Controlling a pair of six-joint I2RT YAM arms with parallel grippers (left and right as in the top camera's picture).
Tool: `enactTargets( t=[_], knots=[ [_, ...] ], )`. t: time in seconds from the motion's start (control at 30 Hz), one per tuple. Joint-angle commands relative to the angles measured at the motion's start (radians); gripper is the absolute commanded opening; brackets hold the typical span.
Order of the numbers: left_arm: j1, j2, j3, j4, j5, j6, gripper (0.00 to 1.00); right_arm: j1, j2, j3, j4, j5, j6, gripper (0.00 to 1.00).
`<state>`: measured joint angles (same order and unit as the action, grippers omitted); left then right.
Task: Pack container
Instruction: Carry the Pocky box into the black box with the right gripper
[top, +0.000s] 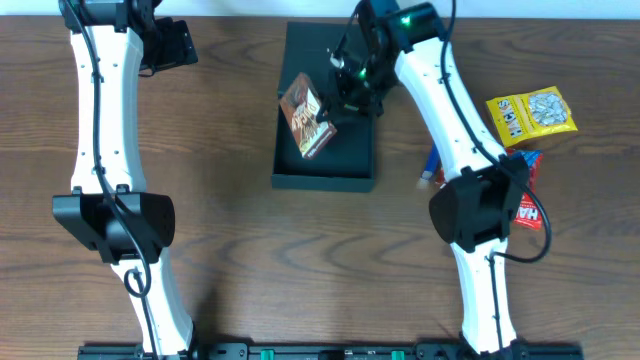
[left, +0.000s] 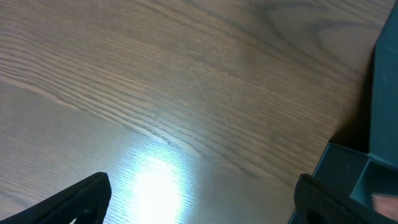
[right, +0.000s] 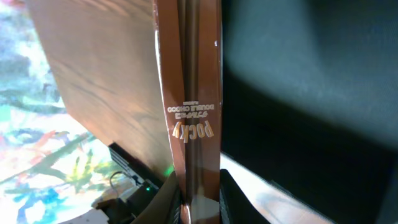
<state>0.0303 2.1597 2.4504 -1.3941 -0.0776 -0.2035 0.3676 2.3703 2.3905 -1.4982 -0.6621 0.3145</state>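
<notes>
The wooden table (top: 230, 230) is mostly bare. The container (top: 322, 181), a dark rectangular box, sits at the middle of its far half with the flap lid lying open toward the far edge.

The right arm reaches in from the near right, and the right gripper (top: 342, 98) hangs over the container's right half. It is pinching a brown Pocky box (top: 306, 118), which tilts across the open tray. In the right wrist view the box stands edge-on between the fingers (right: 166, 200), with the dark interior to its right. I see nothing else inside, so the packing looks barely begun, with this box judged to be the first item going in and not yet released.

Left to pack, as far as can be seen, are a yellow snack packet (top: 531, 113) at the far right and a red packet (top: 528, 208), which is half hidden under the right arm's elbow. A small blue item (top: 433, 168) beside the arm is too covered to name.

The left gripper (top: 178, 45) is parked at the far left, well apart from the container. Its fingers (left: 81, 200) are spread over bare wood and hold nothing.

The tray has plenty of free floor toward its near wall. Its left wall is just beside the Pocky box, so lowering the box calls for keeping it inside that edge.
</notes>
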Motion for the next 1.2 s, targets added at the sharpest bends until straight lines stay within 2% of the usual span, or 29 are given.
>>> enactTargets(
  t=[0.0,0.3,0.4,0.47,0.57,0.63,0.87,0.97,1.0,1.03,1.07,1.13,1.17],
  knots=[
    [0.005,-0.005,0.017,0.001,0.027,0.018,0.95,0.003,0.013,-0.061,0.031,-0.037,0.061,0.17],
    [0.005,-0.005,0.017,0.008,0.054,0.017,0.95,0.013,0.013,-0.208,0.15,-0.072,0.173,0.21],
    [0.005,-0.005,0.017,0.008,0.054,0.018,0.95,0.014,0.013,-0.24,0.174,-0.068,0.179,0.5],
    [0.005,-0.005,0.017,0.011,0.054,0.017,0.95,0.014,0.013,-0.247,0.172,-0.052,0.179,0.64],
    [0.005,-0.005,0.017,0.014,0.063,0.018,0.95,0.013,0.011,-0.246,0.17,-0.015,0.179,0.73],
    [0.005,-0.005,0.017,0.018,0.076,0.018,0.95,0.01,0.008,-0.242,0.166,0.037,0.179,0.88],
    [0.005,-0.005,0.017,0.019,0.079,0.017,0.95,-0.002,-0.054,-0.175,0.118,0.23,0.146,0.91],
    [0.004,-0.005,0.017,0.019,0.079,0.017,0.95,0.002,-0.103,-0.158,0.114,0.317,0.087,0.85],
    [0.004,-0.005,0.017,0.019,0.079,0.017,0.95,0.005,-0.115,-0.158,0.109,0.347,0.071,0.78],
    [0.003,-0.005,0.017,0.019,0.079,0.017,0.95,0.007,-0.123,-0.158,0.101,0.378,0.056,0.65],
    [0.003,-0.005,0.017,0.019,0.079,0.017,0.95,0.011,-0.128,-0.158,0.088,0.415,0.043,0.43],
    [0.003,-0.005,0.017,0.019,0.08,0.017,0.95,0.016,-0.126,-0.16,0.066,0.451,0.018,0.15],
    [0.003,-0.005,0.017,0.019,0.083,0.017,0.95,0.019,-0.119,-0.166,0.062,0.463,0.006,0.05]
  ],
)
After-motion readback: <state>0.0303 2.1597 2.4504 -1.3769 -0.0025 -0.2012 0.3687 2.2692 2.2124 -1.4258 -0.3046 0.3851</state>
